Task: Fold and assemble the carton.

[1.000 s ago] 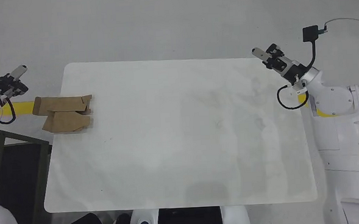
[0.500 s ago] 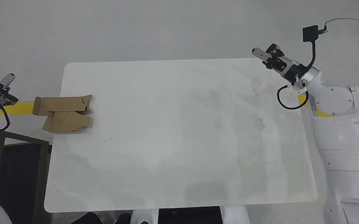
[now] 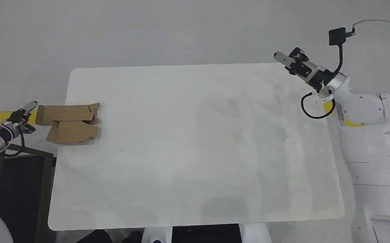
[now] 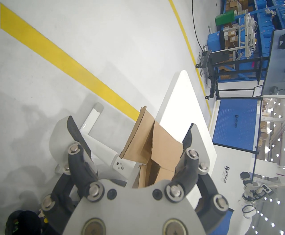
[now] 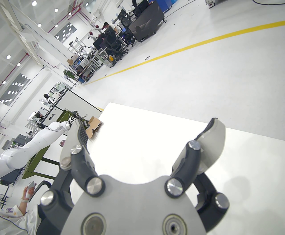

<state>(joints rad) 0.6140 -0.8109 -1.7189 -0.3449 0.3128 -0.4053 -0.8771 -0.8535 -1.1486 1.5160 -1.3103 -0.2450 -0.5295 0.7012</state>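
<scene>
Brown corrugated cardboard, flattened and with its flaps loose: the carton (image 3: 69, 123) lies at the left edge of the white worktop (image 3: 197, 154), one end overhanging the rim. No print can be made out on its faces.

Just off that overhanging end, beyond the worktop's rim, sits the left claw (image 3: 28, 108) with its fingers spread wide. In the left wrist view the carton's raised flap stands in the gap between them, and neither finger presses on it.

At the far right corner of the worktop, well apart from the carton, the right claw (image 3: 285, 54) is spread too and grips nothing.

On the pale floor a yellow line (image 4: 66, 64) runs past the worktop. Beyond it a blue panel (image 4: 236, 124) carries a short line of dark lettering turned sideways – a maker's mark, with the same kind of mark in dark letters lower down
</scene>
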